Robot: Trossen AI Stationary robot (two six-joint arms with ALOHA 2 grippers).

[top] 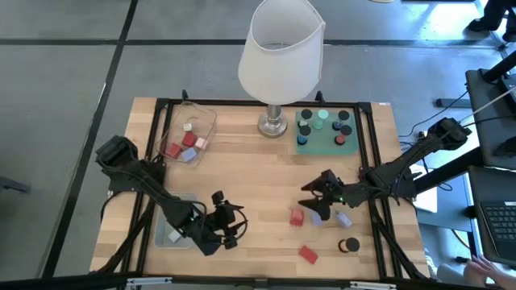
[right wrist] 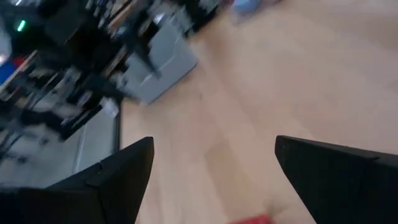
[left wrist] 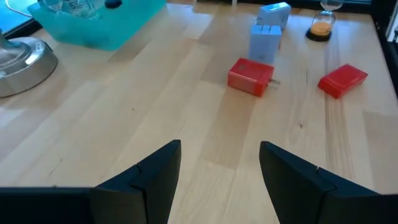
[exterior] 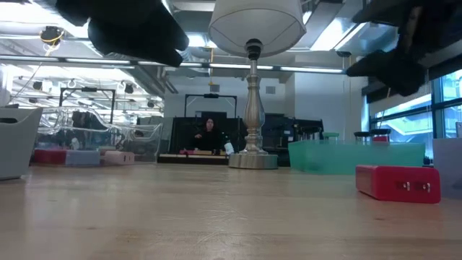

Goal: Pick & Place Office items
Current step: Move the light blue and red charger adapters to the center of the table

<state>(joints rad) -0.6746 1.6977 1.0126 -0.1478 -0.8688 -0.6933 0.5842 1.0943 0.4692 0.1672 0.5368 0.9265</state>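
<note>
High view shows the right gripper (top: 321,199), jaws wide and empty, poised over a red block (top: 297,217), needing descent to grasp.

Bare wooden table (top: 258,173) open across the middle for you, tall lamp (top: 278,56) blocking the far centre, clear tray (top: 192,133) far left, green bin (top: 326,131) far right, red blocks (top: 302,234) scattered near right.
</note>
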